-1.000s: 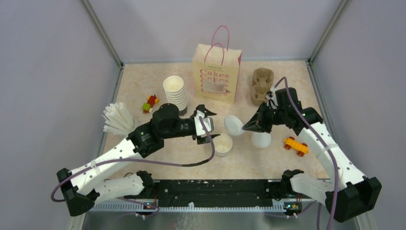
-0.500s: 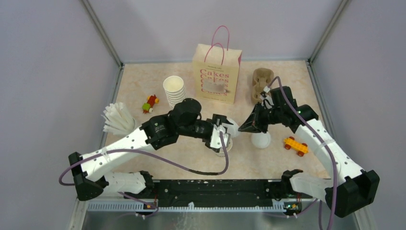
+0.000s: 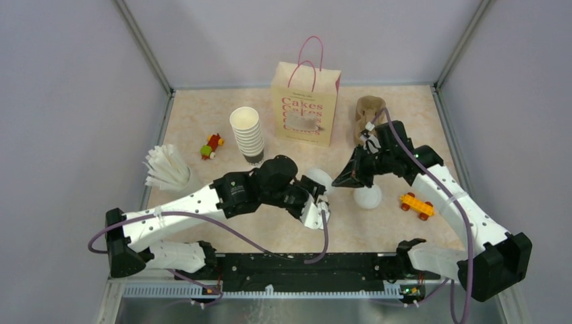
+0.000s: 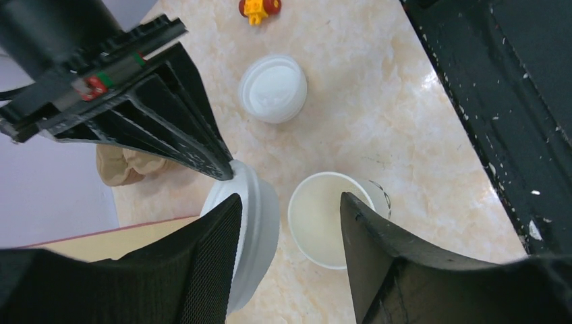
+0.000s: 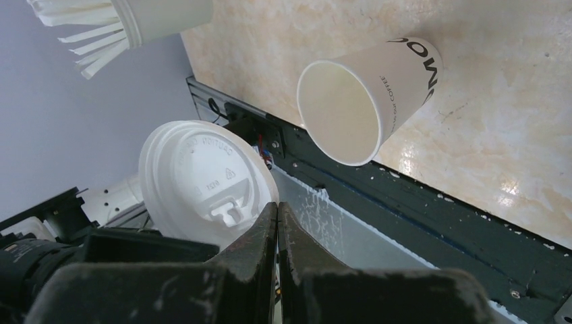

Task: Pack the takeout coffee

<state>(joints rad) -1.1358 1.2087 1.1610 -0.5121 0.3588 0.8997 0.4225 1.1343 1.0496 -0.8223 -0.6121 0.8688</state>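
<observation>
The small white paper cup with black lettering (image 5: 378, 94) stands open, without a lid, on the beige marbled desk (image 4: 378, 101). The left gripper (image 4: 290, 202) is released, its fingers spread well above the cup's rim. Just beside the cup, the right gripper (image 5: 276, 206) is clenched on a tilted round white plastic lid (image 5: 202, 179). A second white lid (image 4: 272, 88) lies flat nearby.

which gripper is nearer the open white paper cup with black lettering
Left. The left gripper hangs over the cup, jaws apart; the right gripper is off beside it, pinching a round white plastic lid.
</observation>
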